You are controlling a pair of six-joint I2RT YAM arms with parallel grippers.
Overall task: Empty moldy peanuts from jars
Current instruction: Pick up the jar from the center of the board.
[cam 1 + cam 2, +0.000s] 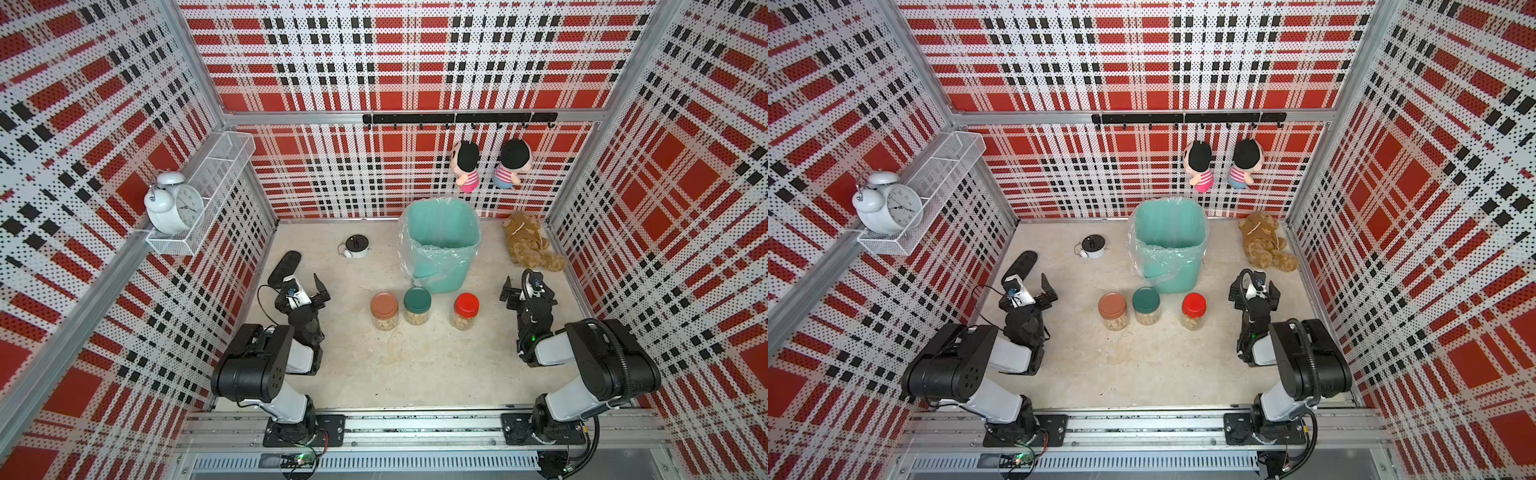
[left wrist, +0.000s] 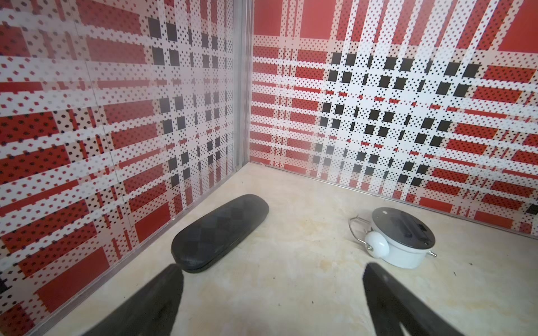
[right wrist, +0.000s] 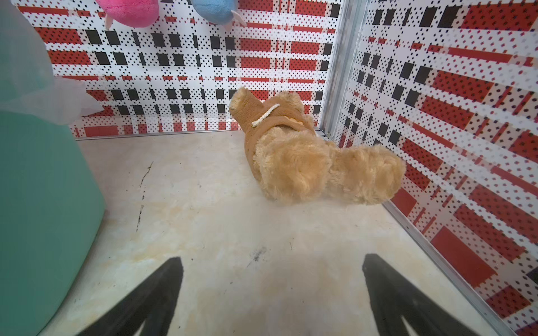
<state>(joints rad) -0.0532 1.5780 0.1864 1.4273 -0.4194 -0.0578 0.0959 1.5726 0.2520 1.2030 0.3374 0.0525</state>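
my left fingers (image 1: 320, 291) and right fingers (image 1: 526, 291) are spread, empty. upright jars (image 1: 417, 306) stand in a row between them: terracotta jar (image 1: 384, 311) nearest left, red jar (image 1: 465, 311) nearest right.

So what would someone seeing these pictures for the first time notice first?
The loud red, black and white plaid walls hit first. Next comes the teal bin with its clear liner at the back middle of the table, three peanut-filled jars lined up before it, lids brown, green and red. A white alarm clock sits in a wire shelf on the left wall.
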